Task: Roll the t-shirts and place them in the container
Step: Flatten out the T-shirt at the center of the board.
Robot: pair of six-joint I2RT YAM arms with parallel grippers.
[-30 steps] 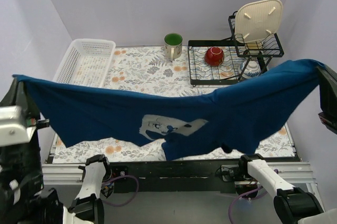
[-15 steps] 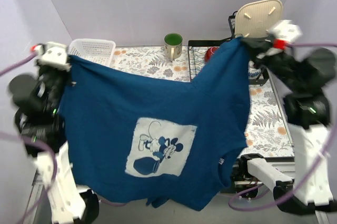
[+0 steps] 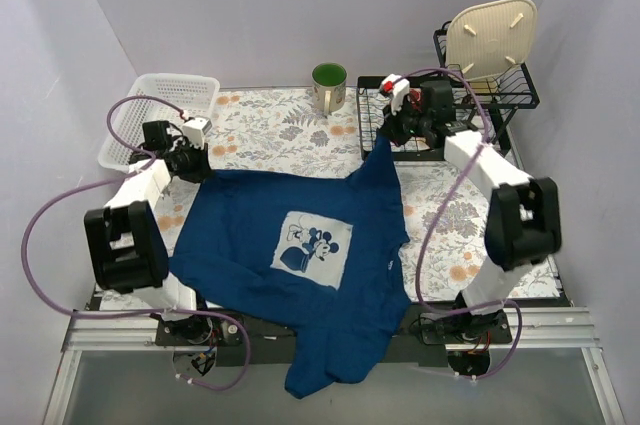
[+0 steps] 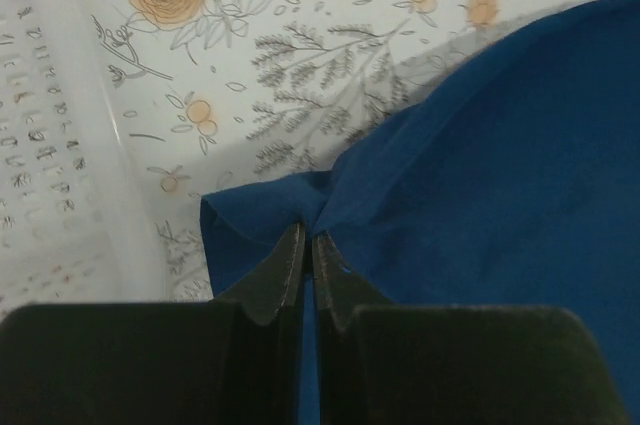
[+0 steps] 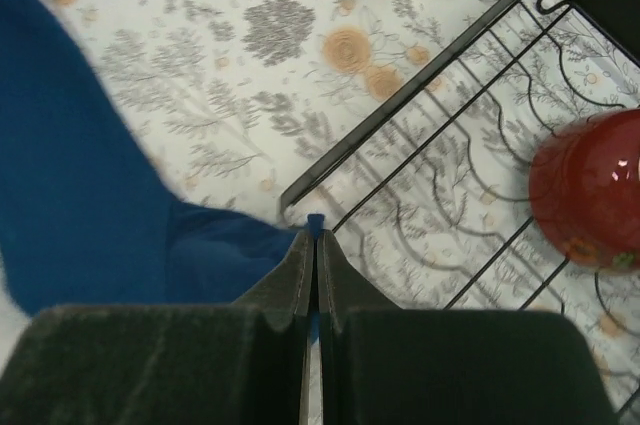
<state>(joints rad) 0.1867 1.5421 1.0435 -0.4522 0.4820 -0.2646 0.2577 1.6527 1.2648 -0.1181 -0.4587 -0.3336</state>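
A table (image 3: 270,135) under a floral cover is taking up the floor of a booth, with pale lilac walls (image 3: 250,5) closing it in on three sides. The shirt (image 3: 250,235) is lying spread on the table, nearer than the rack (image 3: 372,105) and to its left, with the front facing up. Its long axis is running near to far, leaning a little toward the rack. One narrow end is hanging over the table's near edge, and the broad end is pointing at the far wall. The cloth is dark navy and softly creased. A white and light-blue cartoon print (image 3: 312,248) is sitting at mid-chest with its top turned toward the far wall. The left gripper (image 4: 308,240), well left of the rack, is pinching the far left corner with its jaws closed on a bunched fold. The right gripper (image 5: 316,237) is clamping the far right corner right at the rack's front rail. A red bowl (image 5: 590,190) is sitting inside the rack. A green-lined mug (image 3: 329,87) is standing just left of it, a white basket (image 3: 165,105) is resting far to its left, and a cream board (image 3: 488,37) is leaning on its raised tier.
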